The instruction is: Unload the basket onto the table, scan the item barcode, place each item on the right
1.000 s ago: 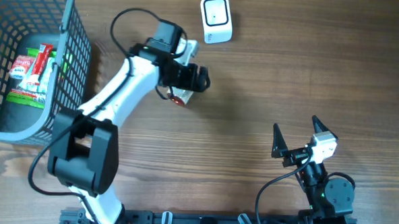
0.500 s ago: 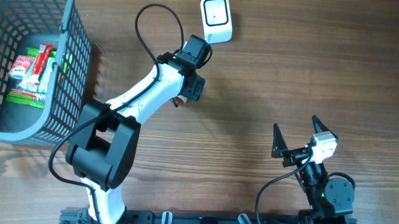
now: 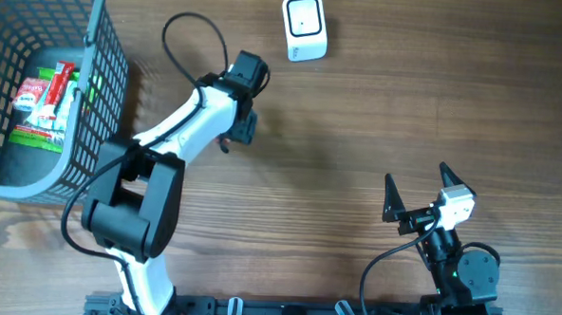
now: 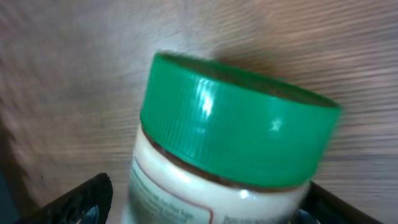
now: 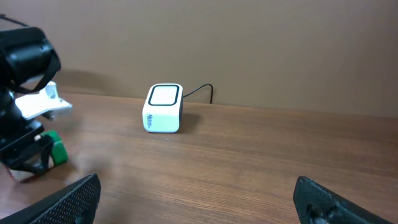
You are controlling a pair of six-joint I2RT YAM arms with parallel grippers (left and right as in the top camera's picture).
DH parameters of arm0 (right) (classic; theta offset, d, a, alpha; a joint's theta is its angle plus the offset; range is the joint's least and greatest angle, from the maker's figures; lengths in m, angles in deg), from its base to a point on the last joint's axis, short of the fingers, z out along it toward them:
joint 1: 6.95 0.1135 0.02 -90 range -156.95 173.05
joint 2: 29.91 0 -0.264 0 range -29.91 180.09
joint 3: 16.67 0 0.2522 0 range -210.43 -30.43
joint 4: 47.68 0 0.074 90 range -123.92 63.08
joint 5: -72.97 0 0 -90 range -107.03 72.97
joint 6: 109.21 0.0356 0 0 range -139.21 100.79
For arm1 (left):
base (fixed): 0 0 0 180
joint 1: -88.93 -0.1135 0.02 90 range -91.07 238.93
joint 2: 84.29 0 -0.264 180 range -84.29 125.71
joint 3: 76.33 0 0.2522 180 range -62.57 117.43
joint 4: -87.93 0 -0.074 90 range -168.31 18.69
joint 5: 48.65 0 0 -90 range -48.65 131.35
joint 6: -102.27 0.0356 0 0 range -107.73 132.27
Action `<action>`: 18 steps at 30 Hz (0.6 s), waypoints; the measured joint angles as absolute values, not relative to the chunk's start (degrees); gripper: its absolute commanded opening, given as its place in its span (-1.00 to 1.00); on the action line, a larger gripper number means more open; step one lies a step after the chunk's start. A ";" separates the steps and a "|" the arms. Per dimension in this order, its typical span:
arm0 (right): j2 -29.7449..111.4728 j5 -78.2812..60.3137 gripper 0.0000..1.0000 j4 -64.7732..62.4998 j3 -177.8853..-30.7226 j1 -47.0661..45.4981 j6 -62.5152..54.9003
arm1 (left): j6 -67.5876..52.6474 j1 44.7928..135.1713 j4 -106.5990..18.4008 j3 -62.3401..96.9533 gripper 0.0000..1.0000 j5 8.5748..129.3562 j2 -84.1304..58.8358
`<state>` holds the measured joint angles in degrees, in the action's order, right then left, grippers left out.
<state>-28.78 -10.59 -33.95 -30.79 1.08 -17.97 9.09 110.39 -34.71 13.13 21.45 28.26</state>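
Note:
The item is a white jar with a green lid (image 4: 236, 124). It fills the left wrist view, tilted, with the wooden table behind it. My left gripper (image 4: 205, 208) stands open around the jar, with a narrow gap showing at the left finger (image 4: 81, 199). From overhead, the left gripper (image 3: 241, 127) covers the jar, left of and below the white scanner (image 3: 304, 27). The right wrist view shows the green lid (image 5: 57, 151) at the left gripper's tip, left of the scanner (image 5: 164, 107). My right gripper (image 3: 417, 178) is open and holds nothing, far from both.
A grey wire basket (image 3: 104, 64) at the far left holds packaged goods (image 3: 46, 104). The scanner's cable runs off the far edge. The left arm's cable loops above its wrist.
The left arm has swung left and away from the scanner. Its jaws have narrowed around the jar. The right arm has not moved.

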 measured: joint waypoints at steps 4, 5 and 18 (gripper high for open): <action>-28.78 -10.57 0.99 -33.95 -30.79 1.08 -17.97 | 8.52 108.81 -37.05 11.32 0.50 21.14 28.24; -28.78 -10.59 1.00 -33.95 -30.79 1.08 -17.97 | 8.69 108.57 -37.40 11.01 0.43 21.58 28.28; -28.81 -10.57 1.00 -33.95 -30.79 1.08 -17.97 | 8.06 101.66 -35.06 12.72 0.30 56.83 28.32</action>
